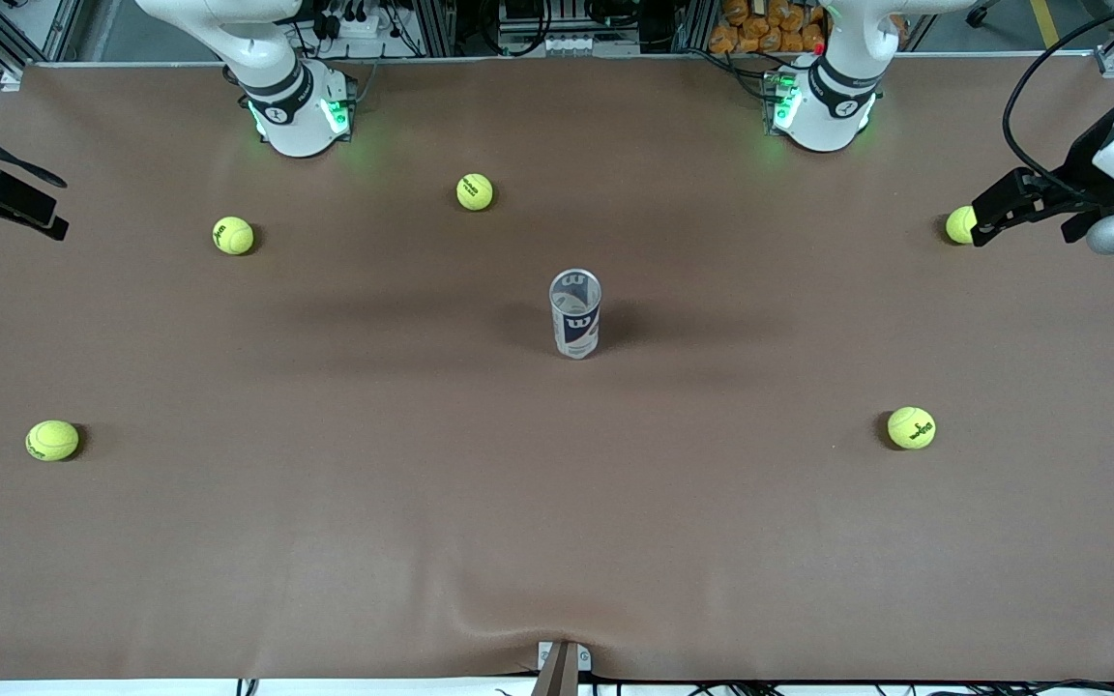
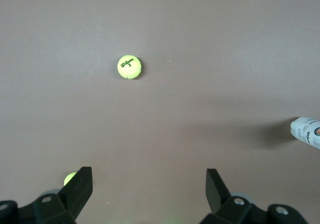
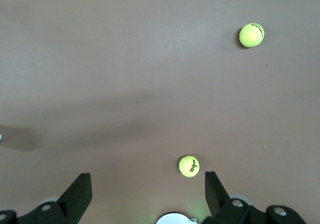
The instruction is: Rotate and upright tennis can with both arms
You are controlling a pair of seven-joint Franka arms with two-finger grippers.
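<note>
The tennis can [image 1: 575, 314] stands upright on the brown table mat near the table's middle, open silver rim up and the white-and-navy label with the "W" showing. Its edge also shows in the left wrist view [image 2: 306, 132]. My left gripper [image 1: 981, 224] hovers open and empty over the left arm's end of the table, well away from the can. Its fingers stand wide apart in the left wrist view [image 2: 149, 181]. My right gripper [image 1: 52, 215] hovers open and empty over the right arm's end of the table, and its own wrist view [image 3: 148, 184] shows it open too.
Several yellow-green tennis balls lie scattered on the mat. One [image 1: 475, 191] is near the bases, one [image 1: 233, 235] and one [image 1: 52, 440] toward the right arm's end, one [image 1: 911, 427] toward the left arm's end, and one [image 1: 959, 224] beside the left gripper.
</note>
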